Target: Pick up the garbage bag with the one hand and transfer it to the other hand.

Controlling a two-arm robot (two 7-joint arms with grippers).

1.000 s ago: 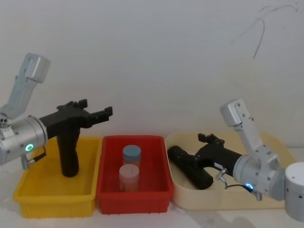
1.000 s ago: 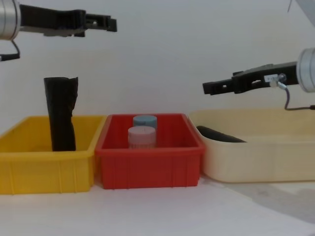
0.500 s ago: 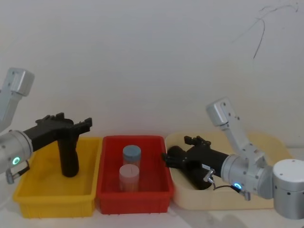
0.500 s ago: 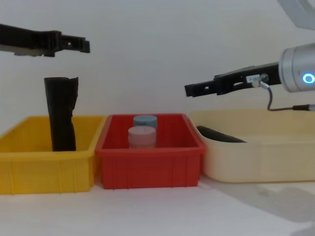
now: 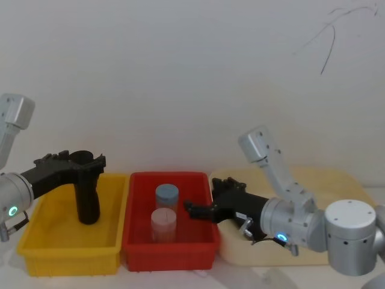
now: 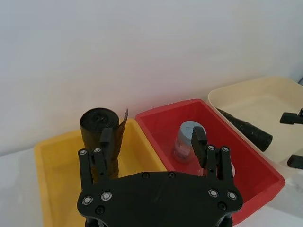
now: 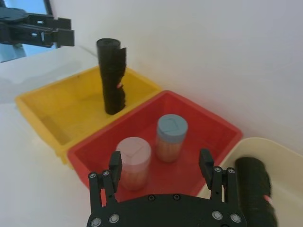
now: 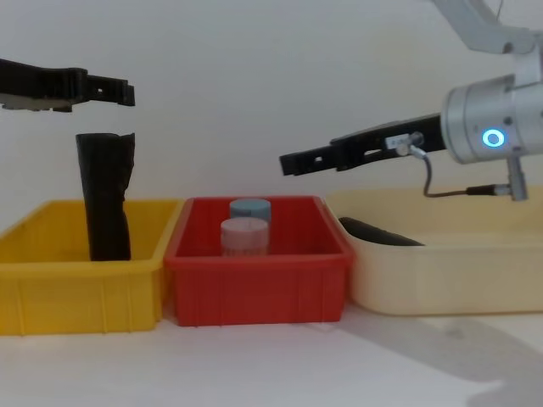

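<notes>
Three bins sit in a row on the white table: a yellow bin (image 5: 36, 247) on the robot's left, a red bin (image 5: 135, 244) in the middle and a cream tub (image 5: 349, 180) on the right. The garbage bag (image 7: 253, 187), a smooth black roll with a small red-orange mark, lies on its side in the cream tub, resting on the floor of the tub near the wall next to the red bin. Nothing grips it.

The left gripper (image 8: 119, 89) hangs in the air above the yellow bin, its fingers spread apart and empty. Below it a second black roll (image 8: 106, 199) with a ragged top edge stands upright in that bin, apart from the fingers.

The right gripper (image 8: 293, 163) reaches out level above the red bin, higher than the rims, with its arm's blue ring light (image 8: 492, 137) glowing over the cream tub. Its fingers are also spread and hold nothing; in the right wrist view the gap between them frames the red bin.

Two upright cans stand in the red bin, a blue-lidded can (image 5: 167, 195) behind a pink-lidded can (image 5: 163, 221), close together.
</notes>
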